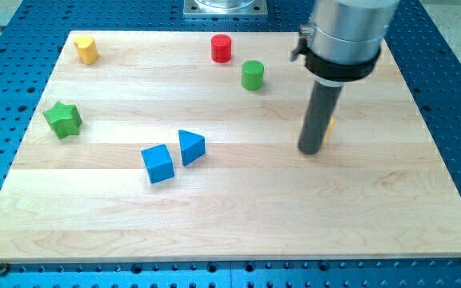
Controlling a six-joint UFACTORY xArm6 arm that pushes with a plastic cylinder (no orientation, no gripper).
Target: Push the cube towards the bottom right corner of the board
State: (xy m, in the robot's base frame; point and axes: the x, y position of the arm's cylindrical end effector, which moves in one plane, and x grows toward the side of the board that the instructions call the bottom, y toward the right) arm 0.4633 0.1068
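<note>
Blocks — two blue [158,163] [190,146], two green [62,119] [252,74], one red [222,49], two yellow [86,50] [330,126]

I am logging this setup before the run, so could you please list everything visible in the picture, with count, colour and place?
cube: 1, blue, left of centre.
triangular block: 1, blue, just right of the cube.
star block: 1, green, the view's left edge.
green cylinder: 1, green, top centre.
red cylinder: 1, red, top centre.
yellow block: 1, yellow, top left corner.
small yellow piece: 1, yellow, mostly hidden behind the rod; shape unclear.
board: 1, pale wood, on a blue perforated table.
my tip: 1, dark, right of centre, far right of the cube.
</note>
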